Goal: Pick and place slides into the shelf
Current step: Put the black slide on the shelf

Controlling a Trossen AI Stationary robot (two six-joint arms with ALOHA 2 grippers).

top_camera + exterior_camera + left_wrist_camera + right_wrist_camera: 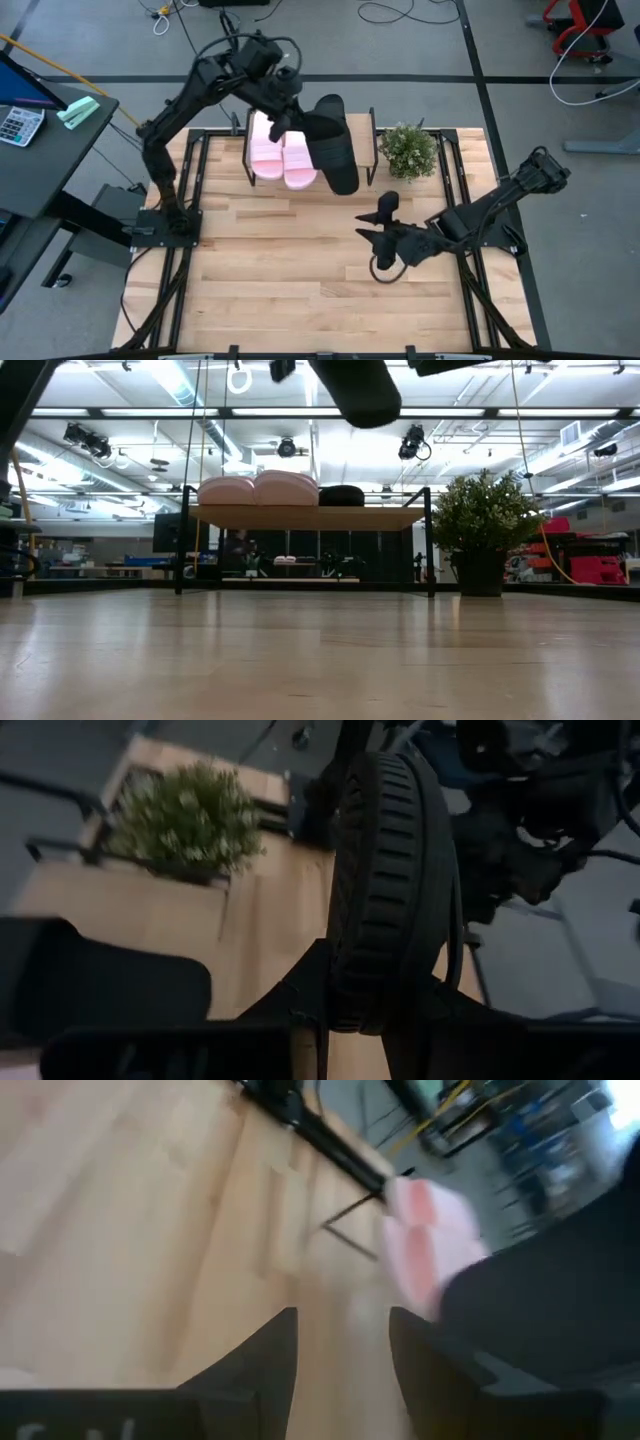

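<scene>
The left claw (300, 125) hung above the shelf (365, 130) near the worktop's (300, 290) far edge, its fingers clamped on a black slide (335, 155). That slide was lifted clear of the plank, its ridged sole (385, 880) facing the left wrist camera and its length stretching toward the worktop's middle. In the low view only its rounded end (355, 395) dipped in from above, well over the shelf.

On the shelf's light plank sat the pale pink pair (282, 155), side by side and touching at the left end (258, 488). The other black slide (342, 495) lay just beside them on the plank.

A small potted plant (408, 150) stood on the worktop just past the shelf's right end.

The right claw (375, 240) moved well above the worktop, toward its right edge, its fingers (270, 1360) parted and holding nothing.
</scene>
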